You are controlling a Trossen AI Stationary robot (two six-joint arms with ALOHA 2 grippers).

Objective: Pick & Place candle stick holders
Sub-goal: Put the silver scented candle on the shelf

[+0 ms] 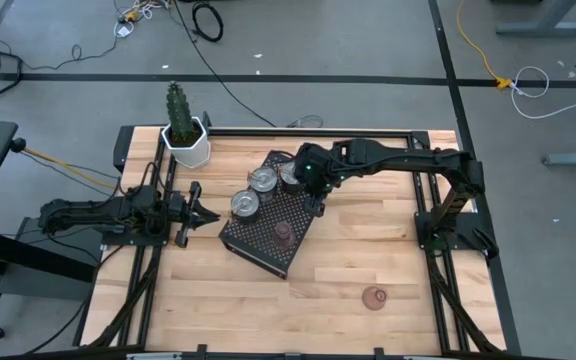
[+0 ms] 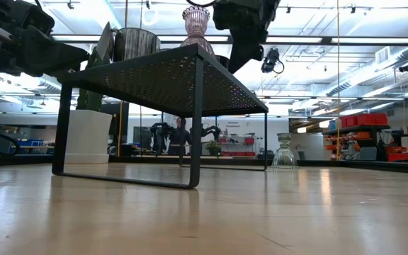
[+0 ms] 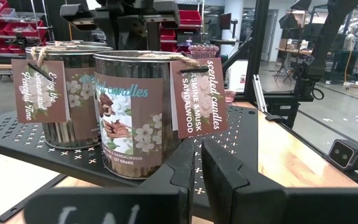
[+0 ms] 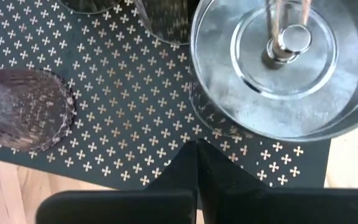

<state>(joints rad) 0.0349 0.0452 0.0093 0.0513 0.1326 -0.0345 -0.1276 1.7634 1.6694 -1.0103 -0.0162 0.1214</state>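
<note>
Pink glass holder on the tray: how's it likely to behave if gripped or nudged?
The pink glass holder looks ribbed and smooth, so probably slippery and breakable. It narrows above a wider base, so it may tip. On the perforated tray it likely slides rather than rolls.

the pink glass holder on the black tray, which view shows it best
The right wrist view: the pink glass holder fills its corner from above, scalloped rim clear on the black tray. The high view shows a small dark dot; the low view its ribbed top; the left wrist view only a glimpse behind the tins.
</note>
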